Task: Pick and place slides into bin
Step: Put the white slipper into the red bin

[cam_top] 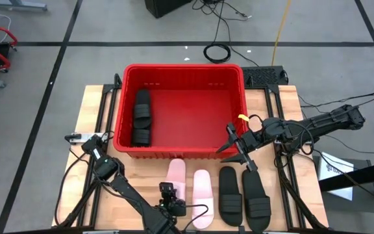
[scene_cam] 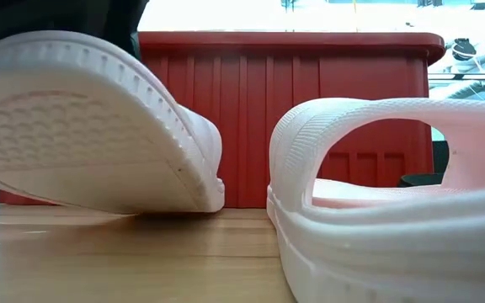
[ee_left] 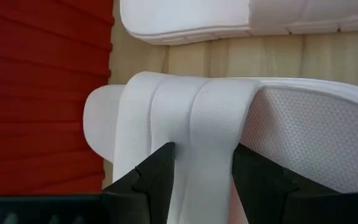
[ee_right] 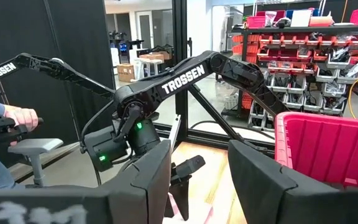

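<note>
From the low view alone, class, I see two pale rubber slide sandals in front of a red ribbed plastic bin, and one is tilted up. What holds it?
Observer: The left gripper is part open astride the strap of the left pale slide.
Operator: Is anything inside the bin?
Observer: Black footwear lies along the left wall of the bin.
Operator: Where is the right arm?
Observer: The right gripper hangs open over the bin's front right corner.
</note>
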Motion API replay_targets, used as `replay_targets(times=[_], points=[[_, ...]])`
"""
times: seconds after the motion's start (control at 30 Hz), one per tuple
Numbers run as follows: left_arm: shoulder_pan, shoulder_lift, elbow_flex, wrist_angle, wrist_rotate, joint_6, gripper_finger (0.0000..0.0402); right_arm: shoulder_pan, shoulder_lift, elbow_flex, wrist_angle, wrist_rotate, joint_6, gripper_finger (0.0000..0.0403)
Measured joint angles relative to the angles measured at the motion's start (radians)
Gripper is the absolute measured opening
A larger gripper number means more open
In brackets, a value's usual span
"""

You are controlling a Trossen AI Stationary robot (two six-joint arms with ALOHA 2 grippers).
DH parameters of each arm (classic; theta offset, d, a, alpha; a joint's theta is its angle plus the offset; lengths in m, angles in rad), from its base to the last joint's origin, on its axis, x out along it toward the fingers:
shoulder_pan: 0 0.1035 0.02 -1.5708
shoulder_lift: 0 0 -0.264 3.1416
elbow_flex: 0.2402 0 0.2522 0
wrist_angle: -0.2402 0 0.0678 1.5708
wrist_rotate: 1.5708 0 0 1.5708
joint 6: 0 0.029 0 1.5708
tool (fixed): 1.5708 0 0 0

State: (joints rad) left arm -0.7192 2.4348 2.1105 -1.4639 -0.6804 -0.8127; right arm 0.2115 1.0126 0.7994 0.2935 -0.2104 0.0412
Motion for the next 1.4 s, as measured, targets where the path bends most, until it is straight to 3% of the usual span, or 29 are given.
replay_targets(times=[0.27, 0.6, 0.8, 0.93, 1.4], points=[[0.017, -0.001, 0.0, -0.018, -0.012, 0.001, 0.0155, 0.0, 0.0, 0.0, 0.0, 0.0, 0.0, 0.0153], [0.023, -0.001, 0.0, -0.021, -0.001, 0.055, 0.0009, 0.0, 0.0, 0.0, 0.0, 0.0, 0.0, 0.0153], [0.023, -0.001, -0.001, -0.022, 0.001, 0.053, 0.0019, 0.0, 0.0, 0.0, 0.0, 0.0, 0.0, 0.0153], [0.016, -0.001, 0.016, -0.039, 0.007, 0.055, 0.0005, 0.0, 0.0, 0.0, 0.0, 0.0, 0.0, 0.0153], [-0.046, 0.001, 0.2, -0.102, -0.042, 0.078, 0.0, 0.0, 0.0, 0.0, 0.0, 0.0, -0.004, 0.0153]])
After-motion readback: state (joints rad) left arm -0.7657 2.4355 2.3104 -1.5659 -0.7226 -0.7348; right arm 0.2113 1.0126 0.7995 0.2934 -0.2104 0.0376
